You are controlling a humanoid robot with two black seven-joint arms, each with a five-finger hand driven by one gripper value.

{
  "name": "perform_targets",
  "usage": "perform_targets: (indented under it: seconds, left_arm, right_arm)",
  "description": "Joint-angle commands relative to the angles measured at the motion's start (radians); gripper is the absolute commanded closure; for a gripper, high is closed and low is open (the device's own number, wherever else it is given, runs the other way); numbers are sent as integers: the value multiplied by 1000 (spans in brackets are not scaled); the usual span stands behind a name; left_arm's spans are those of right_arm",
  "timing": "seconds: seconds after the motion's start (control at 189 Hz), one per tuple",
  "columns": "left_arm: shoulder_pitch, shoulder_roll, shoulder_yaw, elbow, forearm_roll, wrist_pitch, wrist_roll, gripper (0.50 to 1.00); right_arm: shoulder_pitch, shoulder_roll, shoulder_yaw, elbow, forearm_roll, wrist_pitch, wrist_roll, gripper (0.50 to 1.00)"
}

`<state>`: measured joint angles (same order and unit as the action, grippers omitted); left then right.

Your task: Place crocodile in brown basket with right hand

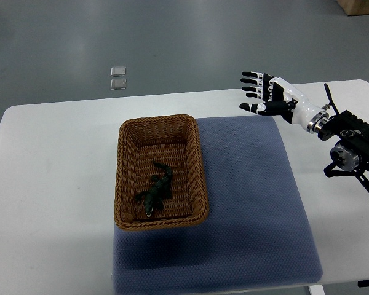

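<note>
A dark green toy crocodile (156, 190) lies inside the brown woven basket (126, 175), near its front half, head toward the front edge. The basket stands on the left part of a blue-grey mat (252, 203). My right hand (256, 91) hovers far to the right and behind the basket, over the mat's back right corner. Its fingers are spread and flat, holding nothing. Its arm (350, 138) comes in from the right edge.
The white table (49, 184) carries the mat and basket. Grey floor lies beyond its far edge, with two small clear squares (118, 78) on it. A brown box corner (361, 6) shows at the top right.
</note>
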<state>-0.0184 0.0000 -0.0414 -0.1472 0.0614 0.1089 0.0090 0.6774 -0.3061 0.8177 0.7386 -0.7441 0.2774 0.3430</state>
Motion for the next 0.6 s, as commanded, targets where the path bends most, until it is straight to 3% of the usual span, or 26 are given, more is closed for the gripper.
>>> perform_targets:
  seconds: [0.0, 0.592]
  left_arm:
    - [0, 0, 0, 0, 0, 0, 0, 500]
    - [0, 0, 0, 0, 0, 0, 0, 500]
  right_arm:
    - [-13, 12, 54, -30, 8, -1, -2, 581]
    - [-93, 47, 170, -31, 8, -18, 10, 572]
